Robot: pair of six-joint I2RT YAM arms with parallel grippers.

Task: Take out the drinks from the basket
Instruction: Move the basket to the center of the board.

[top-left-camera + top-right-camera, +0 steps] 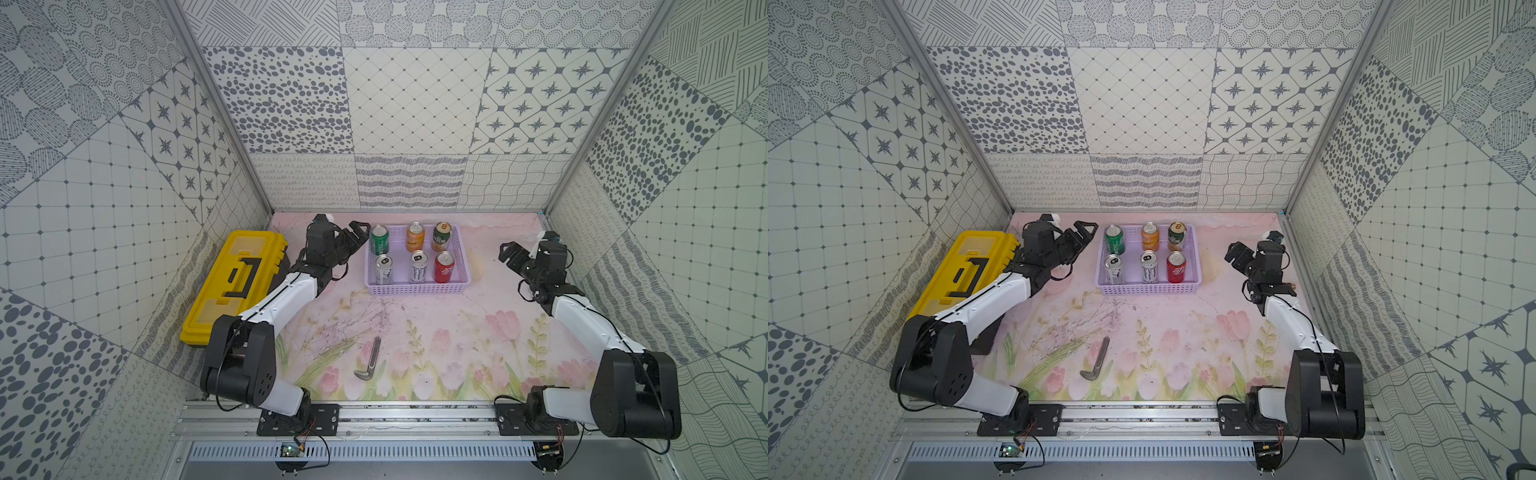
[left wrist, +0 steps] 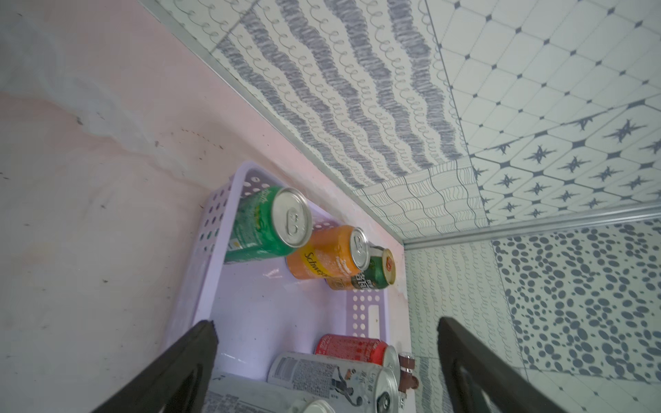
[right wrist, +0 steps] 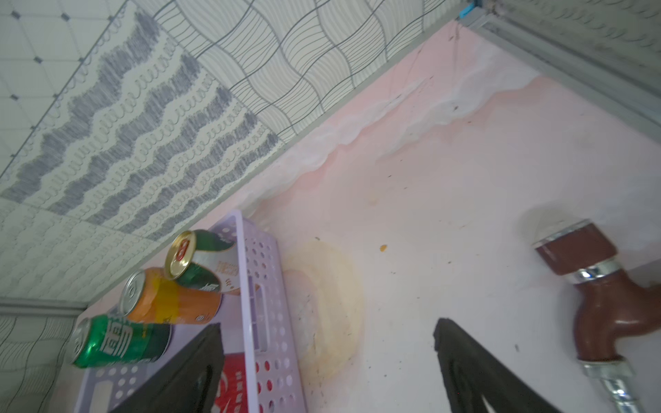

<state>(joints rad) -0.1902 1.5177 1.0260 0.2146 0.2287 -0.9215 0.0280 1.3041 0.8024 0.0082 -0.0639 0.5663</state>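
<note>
Beside the far left corner of the basket [image 1: 415,289], the left tool [image 1: 355,235] hangs wide open with nothing in it, jaws pointed across the rim toward the green can [image 1: 379,241]. That can is just beside the tool, on the robot's right of it, with only the basket wall between them. It stands upright, long axis vertical, so I'd judge a side-on grip above the rim suits. All six cans [image 1: 418,268] stand in the basket, two rows of three, none out yet. On the other side, the right tool [image 1: 509,252] is open and empty too. It sits apart from the basket, with bare surface [image 1: 478,316] between it and the red can [image 1: 444,268]. The left arm is nearer, and the green can looks like its first pick.
</note>
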